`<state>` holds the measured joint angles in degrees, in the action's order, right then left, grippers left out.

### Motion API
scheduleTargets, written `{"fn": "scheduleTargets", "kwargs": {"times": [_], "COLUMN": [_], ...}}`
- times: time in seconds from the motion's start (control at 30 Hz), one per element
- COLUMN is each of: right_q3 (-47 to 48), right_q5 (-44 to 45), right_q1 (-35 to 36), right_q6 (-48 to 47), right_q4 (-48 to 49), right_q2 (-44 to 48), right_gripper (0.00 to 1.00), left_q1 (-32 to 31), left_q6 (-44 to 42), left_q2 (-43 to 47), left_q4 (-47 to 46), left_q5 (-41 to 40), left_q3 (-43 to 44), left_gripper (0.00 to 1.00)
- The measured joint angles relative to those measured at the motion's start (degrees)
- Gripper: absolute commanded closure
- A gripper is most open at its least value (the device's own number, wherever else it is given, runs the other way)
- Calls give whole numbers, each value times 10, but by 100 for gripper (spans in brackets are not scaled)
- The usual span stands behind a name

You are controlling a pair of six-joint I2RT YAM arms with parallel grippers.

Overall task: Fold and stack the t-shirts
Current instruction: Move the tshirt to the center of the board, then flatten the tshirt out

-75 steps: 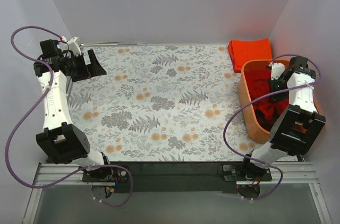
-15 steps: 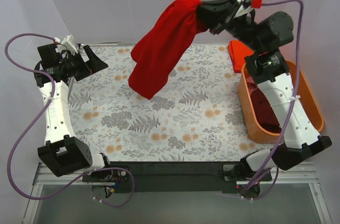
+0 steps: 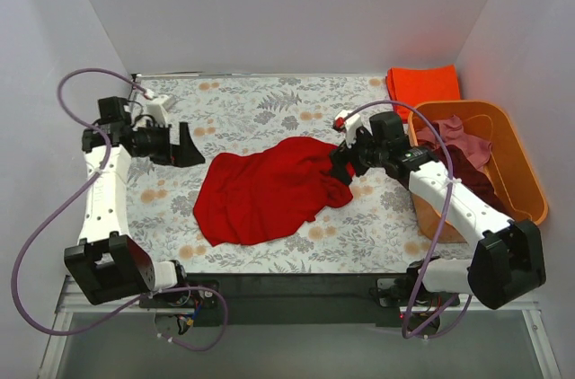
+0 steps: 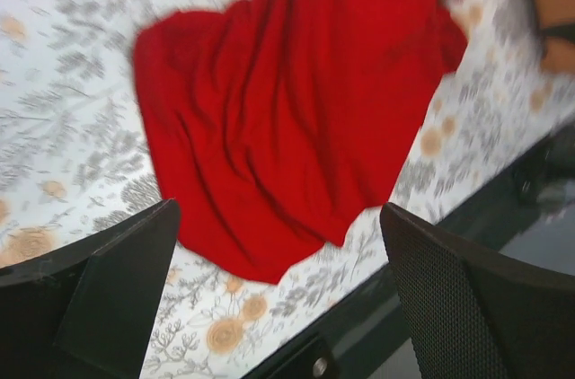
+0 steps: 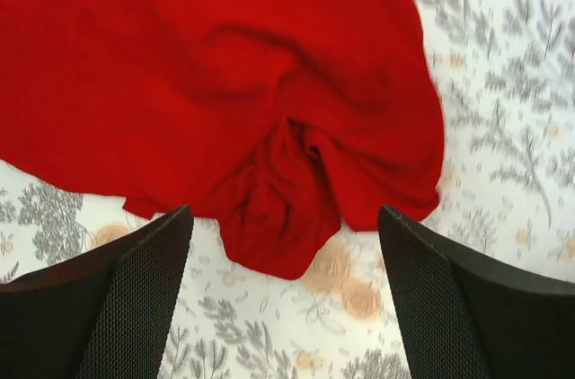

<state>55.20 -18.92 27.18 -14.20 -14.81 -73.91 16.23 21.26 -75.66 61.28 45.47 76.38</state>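
Red t-shirt (image 3: pixel 265 195): lies in a loose, crumpled heap on the floral table cover (image 3: pixel 260 110), well to the left of the orange tub (image 3: pixel 517 154). Not folded; creases run across it and one bunched end points toward the tub.

Right gripper (image 3: pixel 341 166): between tub and red shirt, well above that bunched end. Jaws spread wide, nothing between them; the wrist view shows the cloth lying free beneath.

Left gripper (image 3: pixel 187 147): on the far side of the shirt from the tub, just off the cloth's edge. Jaws spread wide, holding nothing.

Orange-red t-shirt (image 3: pixel 422 87): folded flat, just behind the tub at the table's far corner.

Inside the tub: a dusty pink t-shirt (image 3: pixel 458 132) on top, a maroon t-shirt (image 3: pixel 472 172) beside it, both rumpled.
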Motion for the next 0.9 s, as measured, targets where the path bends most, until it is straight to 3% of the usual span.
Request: {"fn": "scheduleTargets", "kwargs": {"times": [0.13, 0.27, 0.4, 0.63, 0.73, 0.77, 0.83, 0.87, 0.9], "right_q3": [-8, -8, -22, -54, -59, -59, -56, -53, -50], "right_q5": [9, 5, 4, 26, 43, 52, 70, 78, 85], "right_q1": [-16, -16, -16, -16, -16, -16, -16, -16, -18], "right_q6": [-49, -74, -88, -78, -66, -64, -64, -61, -65], "right_q4": [-86, -146, -180, -183, -162, -153, -130, -124, -117], "right_q2": [21, 18, -17, -98, -128, -140, -157, -162, -166], "right_gripper": [7, 18, 25, 30, 45, 57, 72, 92, 99], "left_q1": [-106, -218, -278, -363, -371, -373, -374, -374, -374], "left_q6": [-68, -85, -89, -87, -84, -82, -80, -83, -84], "left_q2": [22, 49, 46, 33, 23, 23, 17, 14, 7], "left_q4": [13, -7, -38, -105, -130, -139, -160, -170, -183], "left_q5": [-50, -121, -186, -279, -311, -323, -348, -360, -384], "left_q3": [-92, -201, -267, -371, -386, -386, -388, -388, -388], "left_gripper": [7, 18, 26, 21, 24, 26, 47, 59, 85]}}
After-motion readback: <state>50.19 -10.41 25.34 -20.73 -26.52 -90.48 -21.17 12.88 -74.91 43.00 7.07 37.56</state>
